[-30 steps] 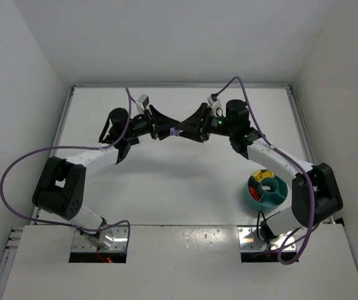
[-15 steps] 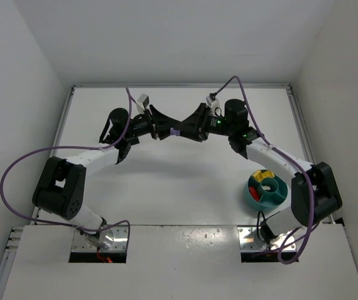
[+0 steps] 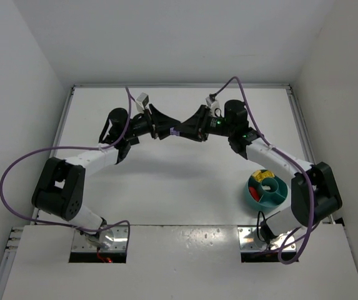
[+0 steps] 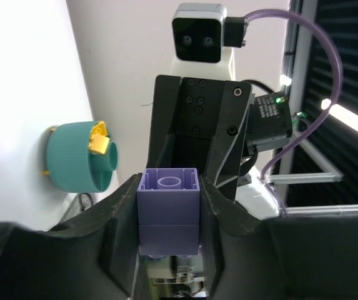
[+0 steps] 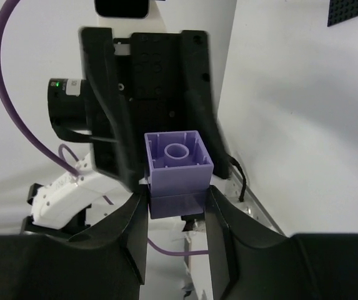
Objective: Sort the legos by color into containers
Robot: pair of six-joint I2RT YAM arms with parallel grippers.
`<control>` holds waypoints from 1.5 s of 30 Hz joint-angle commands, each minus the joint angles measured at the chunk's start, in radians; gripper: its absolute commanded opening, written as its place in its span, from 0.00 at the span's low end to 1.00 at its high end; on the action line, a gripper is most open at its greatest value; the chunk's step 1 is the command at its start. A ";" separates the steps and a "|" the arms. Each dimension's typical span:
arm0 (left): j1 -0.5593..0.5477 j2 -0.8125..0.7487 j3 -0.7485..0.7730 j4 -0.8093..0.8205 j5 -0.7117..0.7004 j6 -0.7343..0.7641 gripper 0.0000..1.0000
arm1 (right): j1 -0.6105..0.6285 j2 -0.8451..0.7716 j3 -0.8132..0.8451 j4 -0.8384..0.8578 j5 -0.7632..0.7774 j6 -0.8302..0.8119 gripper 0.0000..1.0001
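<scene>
Showing a hollow ringed face: lavender legos point(image 4: 169, 212).

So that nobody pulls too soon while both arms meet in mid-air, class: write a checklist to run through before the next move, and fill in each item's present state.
1. Left tool clamps the stack of two lavender-purple plastic bricks: no, its fingers are opening.
2. Right tool clamps the other end of the stack: ok, its fingers touch both sides.
3. The two bricks are joined, with no gap at the seam: ok.
4. Round teal plastic divided bowl sits upright by the right arm's base: ok.
5. Yellow brick and red brick lie in separate compartments: ok.
6. A bare compartment is left for lavender: cannot tell, too small.
</scene>
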 commanded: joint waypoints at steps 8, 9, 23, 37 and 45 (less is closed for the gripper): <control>0.041 -0.090 0.092 -0.395 0.015 0.472 0.83 | -0.021 -0.207 -0.073 -0.057 -0.167 -0.507 0.00; 0.060 -0.090 0.112 -0.419 0.046 0.576 0.83 | -0.021 -0.223 -0.073 -0.141 -0.181 -0.575 0.00; -0.053 -0.061 0.361 -0.990 0.542 1.501 0.57 | -0.001 -0.281 0.059 -0.789 -0.305 -1.494 0.00; -0.217 -0.096 0.341 -1.018 0.490 1.554 0.56 | -0.001 -0.281 0.059 -0.742 -0.287 -1.484 0.00; -0.257 -0.087 0.350 -1.036 0.447 1.573 0.55 | -0.001 -0.290 0.059 -0.733 -0.287 -1.484 0.00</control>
